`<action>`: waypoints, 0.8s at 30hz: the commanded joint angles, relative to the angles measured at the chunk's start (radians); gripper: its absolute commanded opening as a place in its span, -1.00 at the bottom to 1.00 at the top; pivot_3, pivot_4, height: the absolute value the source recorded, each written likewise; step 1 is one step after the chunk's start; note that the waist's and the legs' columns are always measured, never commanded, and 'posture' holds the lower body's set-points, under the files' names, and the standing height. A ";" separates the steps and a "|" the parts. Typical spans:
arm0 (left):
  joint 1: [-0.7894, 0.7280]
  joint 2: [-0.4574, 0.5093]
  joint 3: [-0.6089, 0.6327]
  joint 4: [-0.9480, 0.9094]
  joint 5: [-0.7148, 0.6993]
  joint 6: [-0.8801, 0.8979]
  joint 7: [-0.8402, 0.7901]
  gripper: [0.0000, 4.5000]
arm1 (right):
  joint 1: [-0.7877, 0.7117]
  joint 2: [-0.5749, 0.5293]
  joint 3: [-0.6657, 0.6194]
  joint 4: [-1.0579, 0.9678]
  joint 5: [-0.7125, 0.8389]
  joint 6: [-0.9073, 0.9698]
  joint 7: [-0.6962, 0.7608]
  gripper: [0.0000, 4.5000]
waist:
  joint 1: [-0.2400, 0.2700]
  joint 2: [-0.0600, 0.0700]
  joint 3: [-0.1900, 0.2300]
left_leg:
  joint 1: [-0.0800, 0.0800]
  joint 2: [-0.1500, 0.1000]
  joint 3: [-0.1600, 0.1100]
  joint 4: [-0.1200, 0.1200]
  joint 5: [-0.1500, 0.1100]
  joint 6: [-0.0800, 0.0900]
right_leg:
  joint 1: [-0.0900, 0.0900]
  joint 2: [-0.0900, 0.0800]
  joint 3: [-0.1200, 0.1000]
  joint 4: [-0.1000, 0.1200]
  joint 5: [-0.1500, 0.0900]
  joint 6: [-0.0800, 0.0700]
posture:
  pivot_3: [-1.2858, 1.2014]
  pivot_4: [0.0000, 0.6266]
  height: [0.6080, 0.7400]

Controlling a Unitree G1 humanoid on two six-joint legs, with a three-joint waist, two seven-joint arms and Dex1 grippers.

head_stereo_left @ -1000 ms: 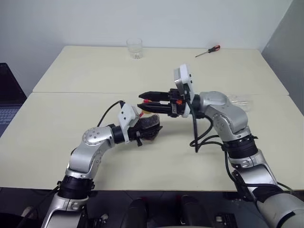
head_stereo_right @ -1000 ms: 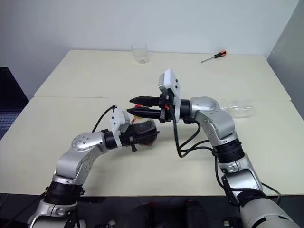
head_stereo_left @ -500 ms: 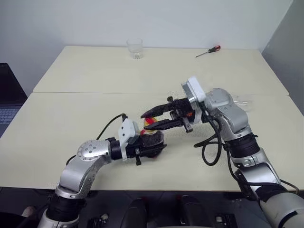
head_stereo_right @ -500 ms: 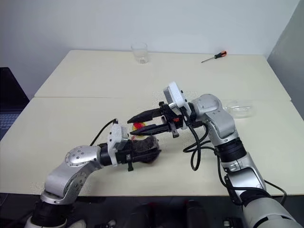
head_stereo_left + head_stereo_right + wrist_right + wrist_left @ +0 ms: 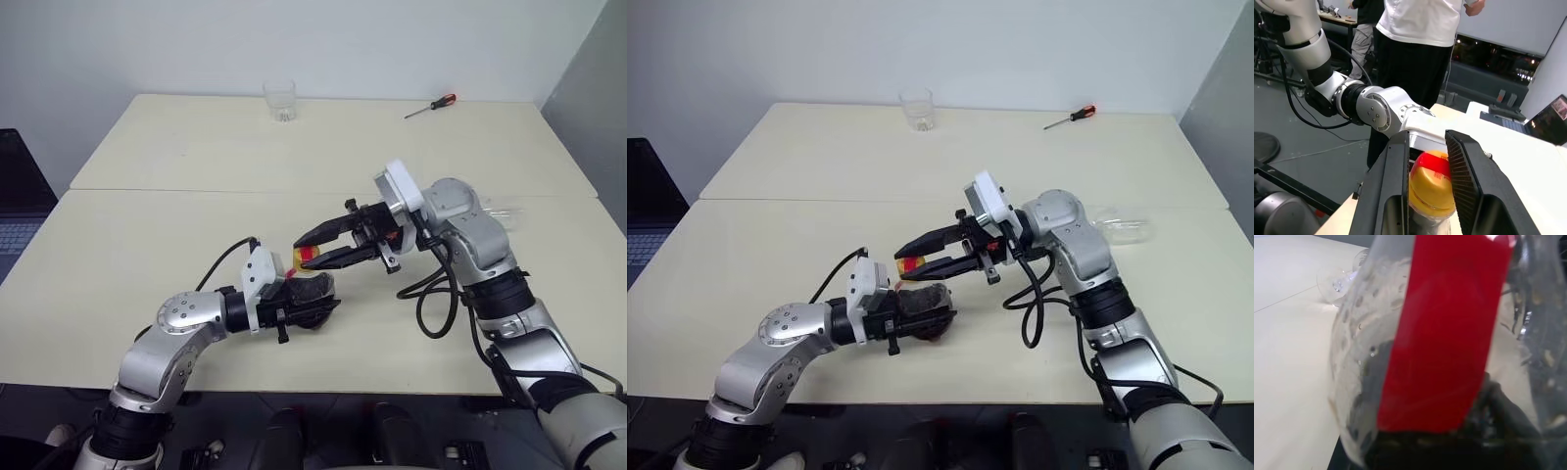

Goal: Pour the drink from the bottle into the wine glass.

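Cream table, both arms at centre.
Left gripper clamps the bottle; right gripper fingers grip its yellow cap.

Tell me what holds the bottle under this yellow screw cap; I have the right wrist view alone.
Observer: The left gripper is clamped round the belly of the squat clear plastic bottle.
Operator: Report what is inside it.
Observer: A dark brown drink sits in the belly.
Operator: Find the glass for me.
Observer: The clear stemmed wine glass is on the cream table behind the right arm, apparently lying on its side.
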 commanded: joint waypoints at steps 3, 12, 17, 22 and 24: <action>-0.030 -0.005 0.040 -0.036 -0.029 -0.042 0.006 -0.22 | 0.001 -0.049 -0.066 -0.104 0.056 0.140 -0.071 -0.46 | 0.000 0.000 0.000 | 0.000 0.000 0.000 0.000 0.000 0.000 | 0.000 0.000 0.000 0.000 0.000 0.000 | 0.03 -0.52 1.00; -0.073 -0.014 0.059 0.040 -0.007 -0.057 0.039 -0.22 | 0.024 -0.060 -0.197 -0.249 0.147 0.411 -0.377 -0.46 | 0.001 0.000 0.000 | 0.000 0.000 0.000 0.000 0.000 0.000 | 0.000 0.000 0.000 0.000 0.000 0.000 | 0.03 -0.52 1.00; -0.162 -0.050 0.065 0.165 0.017 -0.069 0.089 -0.22 | 0.085 -0.028 -0.222 -0.343 0.172 0.500 -0.546 -0.46 | 0.002 0.000 0.000 | 0.000 0.000 0.000 0.000 0.000 0.000 | 0.000 0.000 0.000 0.000 0.000 0.000 | 0.03 -0.52 1.00; -0.219 -0.059 0.056 0.233 0.033 -0.091 0.081 -0.22 | 0.089 0.021 -0.216 -0.368 0.183 0.529 -0.640 -0.46 | -0.001 0.000 0.000 | 0.000 0.000 0.000 0.000 0.000 0.000 | 0.000 0.000 0.000 0.000 0.000 0.000 | 0.03 -0.52 1.00; -0.235 -0.063 0.053 0.252 0.040 -0.101 0.079 -0.22 | 0.087 0.041 -0.211 -0.365 0.174 0.523 -0.668 -0.38 | -0.001 0.000 0.000 | 0.000 0.000 0.000 -0.001 0.000 0.000 | 0.000 0.000 0.000 0.000 0.000 0.000 | 0.03 -0.52 1.00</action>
